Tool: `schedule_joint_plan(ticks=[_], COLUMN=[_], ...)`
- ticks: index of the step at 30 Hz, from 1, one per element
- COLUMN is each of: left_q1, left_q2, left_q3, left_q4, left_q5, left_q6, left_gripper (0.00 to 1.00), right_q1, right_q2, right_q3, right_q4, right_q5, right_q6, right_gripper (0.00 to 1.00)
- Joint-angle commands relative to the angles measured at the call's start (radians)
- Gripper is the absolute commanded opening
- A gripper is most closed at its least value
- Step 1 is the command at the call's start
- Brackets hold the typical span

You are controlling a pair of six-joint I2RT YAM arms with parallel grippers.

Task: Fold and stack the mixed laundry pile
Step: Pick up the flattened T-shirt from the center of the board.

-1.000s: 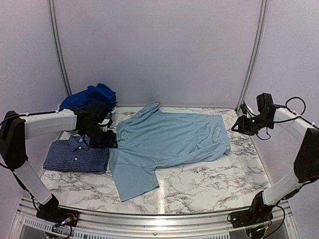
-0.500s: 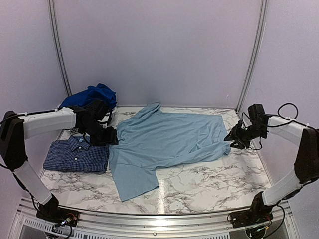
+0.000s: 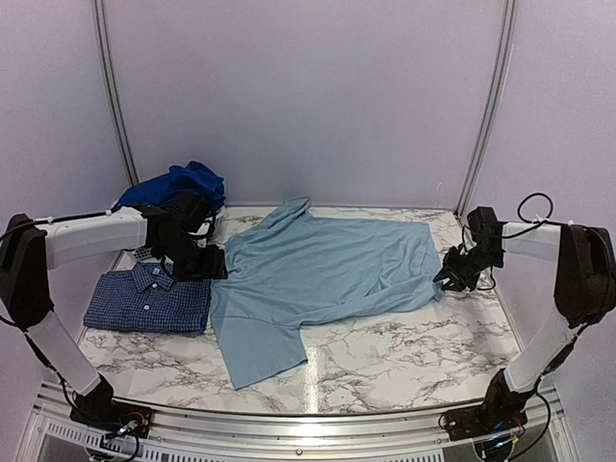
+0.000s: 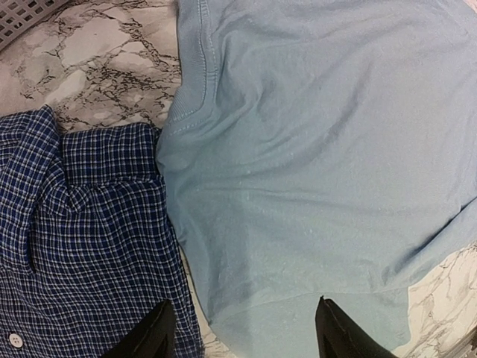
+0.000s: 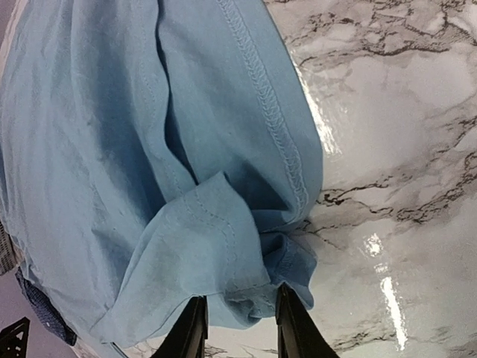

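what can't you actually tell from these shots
- Royal blue clothes: top view, left gripper hides their near side; garment count unclear.
- White basket: left wrist view, only a corner, cut by the top-left edge.
- Right gripper: right wrist view, pale blue T-shirt hem bunches between the fingers; pinched or not, unclear.

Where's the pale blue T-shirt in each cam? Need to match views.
Top external: T-shirt spread mid-table.
Left wrist: T-shirt fills the right side, beside the checked shirt.
Right wrist: T-shirt fills the left, hem corner bunched at bottom centre.
Shared landmark: marble tabletop.
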Motion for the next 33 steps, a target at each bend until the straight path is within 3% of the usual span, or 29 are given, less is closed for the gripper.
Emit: schedule_joint_plan(ticks=[1,5,10,17,23,28,33], left_q1=[0.006,0.006,0.006,-0.012,-0.124,-0.245,-0.277], left_q2=[-0.007,-0.013,-0.024,-0.141,-0.252,-0.258,-0.206], left_q3=[0.011,-0.001,-0.024,-0.156,-0.292,-0.376,-0.380], left_q4=[-0.017,-0.017,-0.017,-0.011,0.004,0.066,0.113], left_q5=[-0.013,-0.013,-0.013,0.051,0.073,0.071,0.038], left_q6=[-0.001,0.001,0.000,-0.068,-0.200,-0.322,-0.347], left_gripper=[0.67,0.67,0.67,0.63,0.60,0.61,0.62], right_q1=[0.007,0.006,0.007,-0.005,-0.016,-0.022,-0.025], right_q2=[0.030,0.065,0.065,-0.072,-0.191,-0.246,-0.310], right_q3=[0.044,0.043,0.037,0.016,-0.028,-0.074,-0.123], right_q4=[0.031,0.046,0.041,0.004,-0.029,-0.055,-0.080], right_q5=[0.038,0.031,0.024,0.022,0.036,0.045,0.043], right_q6=[0.016,0.020,0.020,0.010,-0.024,-0.044,-0.050], right_gripper=[0.27,0.19,0.00,0.00,0.00,0.00,0.00])
